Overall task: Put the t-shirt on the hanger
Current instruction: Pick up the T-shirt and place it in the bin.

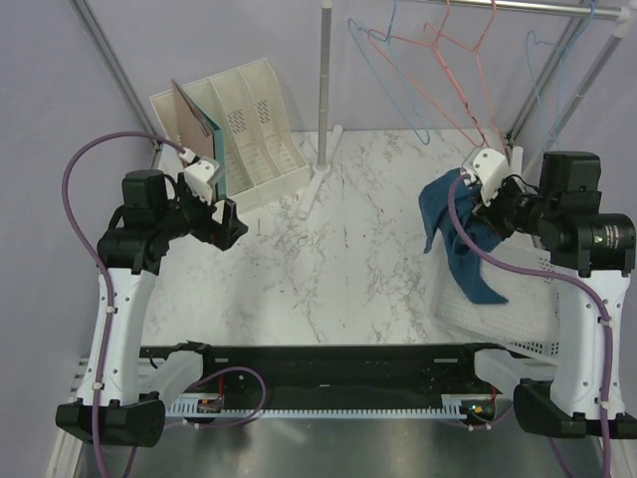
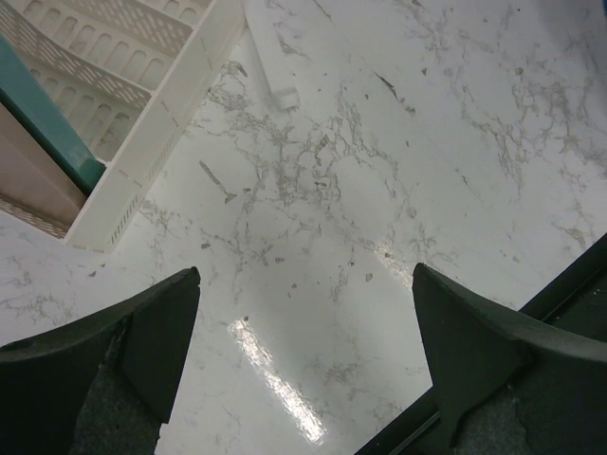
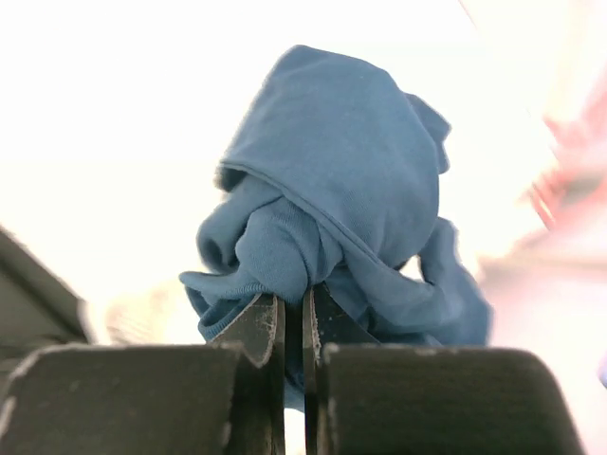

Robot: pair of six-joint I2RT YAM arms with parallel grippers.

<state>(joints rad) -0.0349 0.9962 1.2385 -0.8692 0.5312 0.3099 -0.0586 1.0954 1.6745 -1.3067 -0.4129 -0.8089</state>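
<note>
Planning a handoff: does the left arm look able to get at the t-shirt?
Probably, at a stretch: only table separates the open left pincer from the t-shirt in the right pincer.

Top cam: high behind arm bases [image 1: 109, 418], looking down-forward over whole counter [image 1: 338, 259]. Left wrist cam: close, tilted down at counter past left tool [image 2: 303, 275]; file tray [image 2: 142, 114] at 10 o'clock, also in top view. Right wrist cam: very close along right tool [image 3: 294, 301] into t-shirt [image 3: 332, 180], top view's 3 o'clock.
</note>
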